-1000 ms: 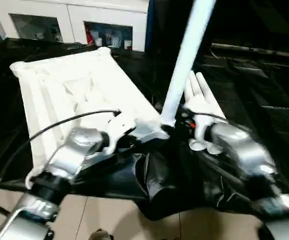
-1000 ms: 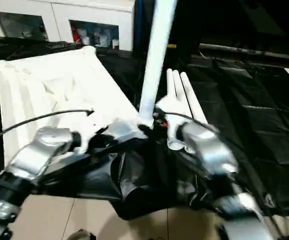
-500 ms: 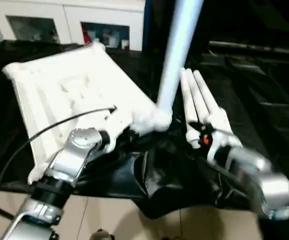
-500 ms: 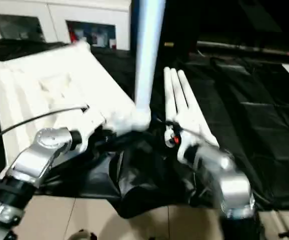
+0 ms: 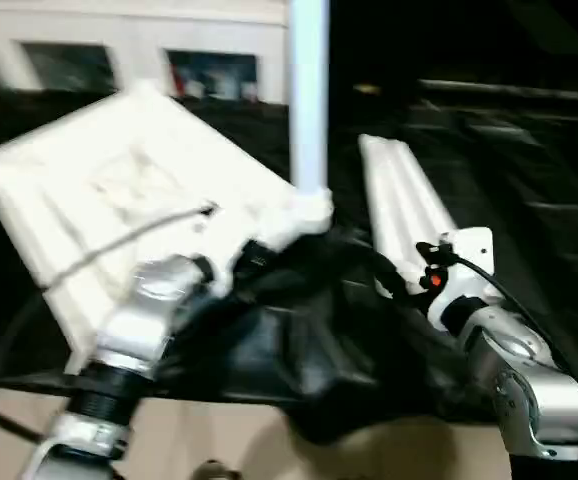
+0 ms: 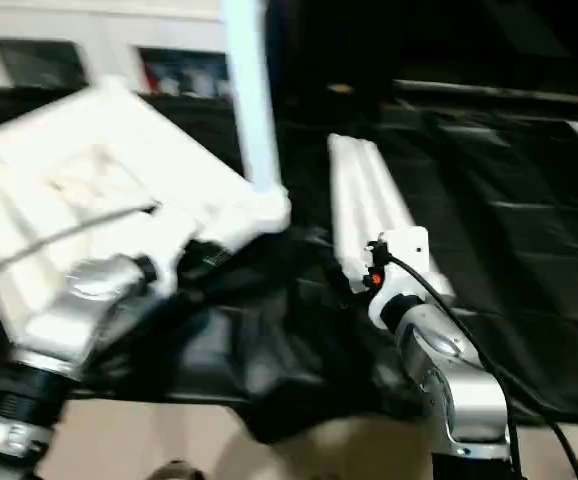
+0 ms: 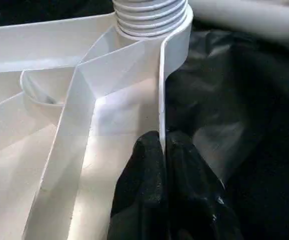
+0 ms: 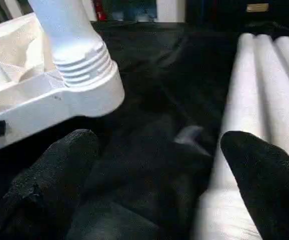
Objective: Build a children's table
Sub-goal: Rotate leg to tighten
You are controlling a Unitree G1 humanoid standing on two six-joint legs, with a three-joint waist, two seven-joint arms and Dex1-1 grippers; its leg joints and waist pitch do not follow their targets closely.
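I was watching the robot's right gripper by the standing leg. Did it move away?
Yes. The right gripper drew back from the standing leg toward the loose legs lying on the black sheet.

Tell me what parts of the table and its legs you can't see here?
- Standing leg: its top is cut off by the eye views' upper edge.
- Tabletop: its near edge hides behind the left arm in the eye views.
- Lying legs: blurred together, so their count is unclear; their near ends hide behind the right gripper mount.
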